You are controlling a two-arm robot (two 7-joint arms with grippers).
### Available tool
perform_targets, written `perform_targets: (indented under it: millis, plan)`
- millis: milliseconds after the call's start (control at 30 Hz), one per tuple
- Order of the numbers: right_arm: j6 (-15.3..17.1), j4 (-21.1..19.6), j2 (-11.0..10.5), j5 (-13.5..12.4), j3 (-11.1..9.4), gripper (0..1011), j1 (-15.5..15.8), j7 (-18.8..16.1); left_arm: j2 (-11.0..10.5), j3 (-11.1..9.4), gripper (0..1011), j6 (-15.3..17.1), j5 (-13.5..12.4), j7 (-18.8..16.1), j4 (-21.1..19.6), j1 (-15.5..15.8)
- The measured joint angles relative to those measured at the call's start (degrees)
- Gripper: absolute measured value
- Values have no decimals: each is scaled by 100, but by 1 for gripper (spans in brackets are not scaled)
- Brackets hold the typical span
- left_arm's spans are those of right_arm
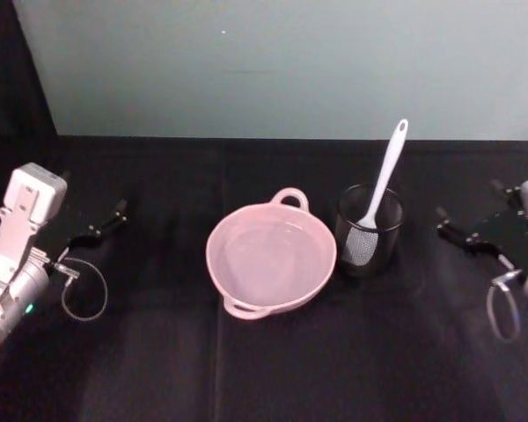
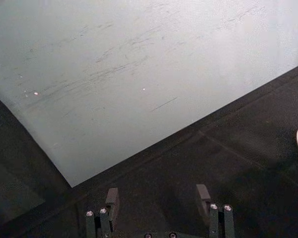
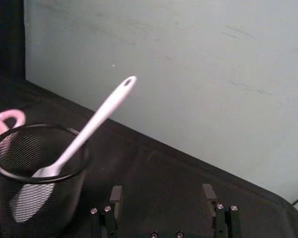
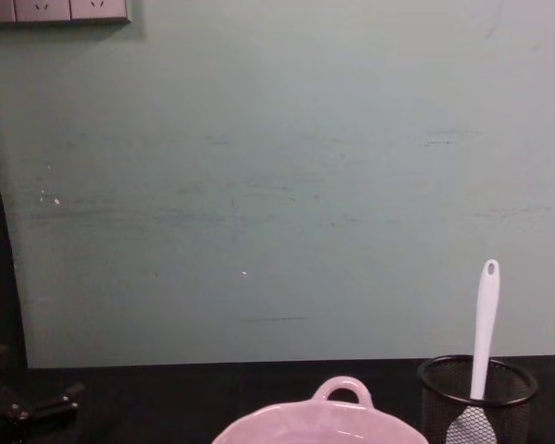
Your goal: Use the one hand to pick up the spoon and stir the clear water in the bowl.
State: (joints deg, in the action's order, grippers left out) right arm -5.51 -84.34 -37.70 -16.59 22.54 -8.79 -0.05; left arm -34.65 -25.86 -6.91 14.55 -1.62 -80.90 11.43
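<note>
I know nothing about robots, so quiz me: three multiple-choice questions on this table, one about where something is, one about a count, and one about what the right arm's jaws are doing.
1. Where does the white slim-handled spoon stand?
A. in the pale pink glossy bowl
B. in the black wire-mesh cup
C. flat on the black table

2. How many vessels stand on the table?
A. one
B. two
C. four

3. How do the jaws of the right gripper stand?
A. open and empty
B. shut on the spoon
C. shut on the bowl's rim

Answers:
1 B: the blade sits inside the mesh and the handle leans out over the rim.
2 B: only the bowl and the cup are there.
3 A: the right wrist view shows the jaws apart with nothing between them.
</note>
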Motion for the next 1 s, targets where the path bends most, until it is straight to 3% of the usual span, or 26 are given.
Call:
perform_targets:
  millis: [133, 233, 367, 467, 533, 600, 700, 767, 1000]
  plan:
    - [100, -276, -177, -420, -347, 1002, 245, -221, 0, 0, 1011, 0, 0, 0, 0, 0]
    - [276, -526, -234, -1126, -736, 1002, 448, -584, 0, 0, 1011, 0, 0, 0, 0, 0]
    - [537, -673, -178, -1766, -1010, 1002, 505, -919, 0, 0, 1011, 0, 0, 0, 0, 0]
    - [1122, -715, 11, -2728, -1303, 1002, 428, -1412, 0, 0, 1011, 0, 0, 0, 0, 0]
    - [1373, -691, 100, -3046, -1376, 1002, 344, -1572, 0, 0, 1011, 0, 0, 0, 0, 0]
    - [1698, -598, 198, -3448, -1406, 1002, 180, -1736, 0, 0, 1011, 0, 0, 0, 0, 0]
    - [1970, -468, 269, -3744, -1376, 1003, -17, -1839, 0, 0, 1011, 0, 0, 0, 0, 0]
    - [2283, -223, 370, -4025, -1267, 1003, -308, -1937, 0, 0, 1011, 0, 0, 0, 0, 0]
    - [2568, 375, 556, -4175, -869, 1002, -922, -2150, 0, 0, 1011, 0, 0, 0, 0, 0]
